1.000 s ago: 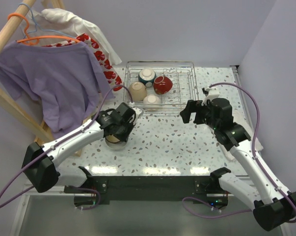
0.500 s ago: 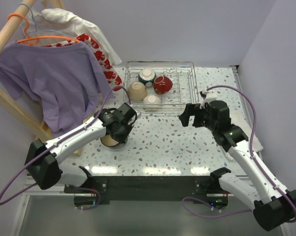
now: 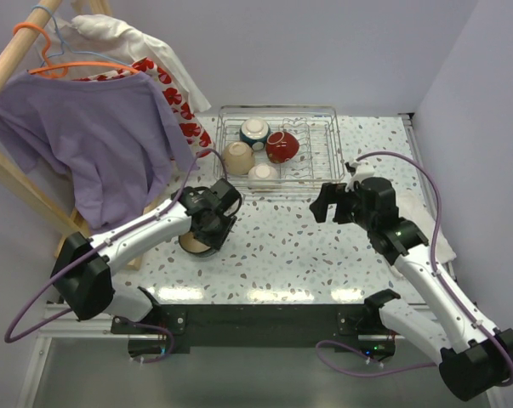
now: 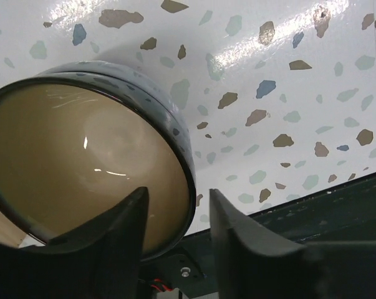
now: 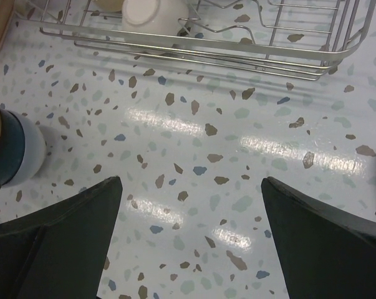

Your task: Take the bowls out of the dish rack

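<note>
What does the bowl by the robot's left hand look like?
The bowl is round and shiny, like glazed ceramic. Its inside is creamy tan, its rim is dark, and its outside is dark teal up top and white lower down. It sits upright on the speckled table, outside the dish rack. The left gripper is open over its rim, one finger inside and one outside, with a gap on both sides. The part of its inside that shows is empty.
</note>
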Motion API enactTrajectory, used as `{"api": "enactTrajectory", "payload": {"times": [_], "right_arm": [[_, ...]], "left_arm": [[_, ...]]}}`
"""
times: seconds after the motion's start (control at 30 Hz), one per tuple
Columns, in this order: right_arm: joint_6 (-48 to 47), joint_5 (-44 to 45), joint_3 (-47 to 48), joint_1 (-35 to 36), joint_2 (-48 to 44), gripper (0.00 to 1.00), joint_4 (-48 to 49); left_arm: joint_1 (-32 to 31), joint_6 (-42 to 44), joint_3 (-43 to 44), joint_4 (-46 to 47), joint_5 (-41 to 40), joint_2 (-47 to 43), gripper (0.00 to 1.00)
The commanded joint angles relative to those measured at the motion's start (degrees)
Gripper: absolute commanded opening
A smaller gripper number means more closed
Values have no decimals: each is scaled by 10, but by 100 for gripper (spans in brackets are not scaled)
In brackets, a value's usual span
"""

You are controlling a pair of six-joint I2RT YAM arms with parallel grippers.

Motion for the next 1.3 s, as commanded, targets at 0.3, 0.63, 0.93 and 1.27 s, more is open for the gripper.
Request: {"api": "enactTrajectory", "payload": {"times": [0.3,0.63,0.93,1.27], "right_arm": [[39,-63,4,0,22,99,58],[90,-134,48,0,96,99,119],[126,-99,164,-8,224,99,143],[194,-12,316,-14,416,99,178]], "left_arm": [[-4,-54,35,40,-12,-92,85],[18,-74,-54,163,-102,-226,99],[24,-22,-216,327,-213,-439,100],[24,11,-324,416,-257,-603,100]]}}
